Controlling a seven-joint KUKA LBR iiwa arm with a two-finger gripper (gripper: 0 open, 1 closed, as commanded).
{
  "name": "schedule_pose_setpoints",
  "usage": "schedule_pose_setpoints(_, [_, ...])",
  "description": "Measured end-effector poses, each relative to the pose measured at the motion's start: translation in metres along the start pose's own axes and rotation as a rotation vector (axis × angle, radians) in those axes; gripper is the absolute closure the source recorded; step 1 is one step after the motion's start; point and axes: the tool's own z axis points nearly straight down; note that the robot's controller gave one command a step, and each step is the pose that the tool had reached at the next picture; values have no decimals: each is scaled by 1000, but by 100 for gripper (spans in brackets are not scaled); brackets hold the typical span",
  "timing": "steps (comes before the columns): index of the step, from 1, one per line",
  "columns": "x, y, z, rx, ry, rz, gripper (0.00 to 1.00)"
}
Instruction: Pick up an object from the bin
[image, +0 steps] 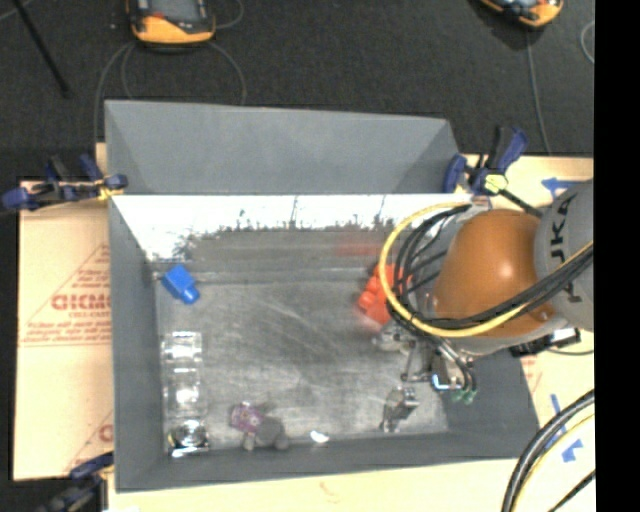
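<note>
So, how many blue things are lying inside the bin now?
1. A small blue block lies on the bin floor near the far left corner. The arm covers the right side of the bin, so another may be hidden under it.

Bin (290, 335): grey metal, matt, floor scuffed and scratched
Blue block (180, 284): smooth plastic
Clear piece (182, 365): transparent, glossy plastic
Wrist cover (490, 275): orange, smooth, faintly glossy

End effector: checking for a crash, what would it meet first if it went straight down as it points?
Probably the bare bin floor below and right of the view's centre: the end effector points down there and nothing loose seems to lie under it. Depth is unclear from above.
</note>
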Motion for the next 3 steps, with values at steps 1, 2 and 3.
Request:
schedule_pose_setpoints(1, [-144, 37, 62, -3, -3, -125, 0])
schedule_pose_setpoints(2, [-164, -7, 19, -4, -4, 20, 0])
schedule_pose_setpoints(3, [-169, -33, 61, -2, 4, 28, 0])
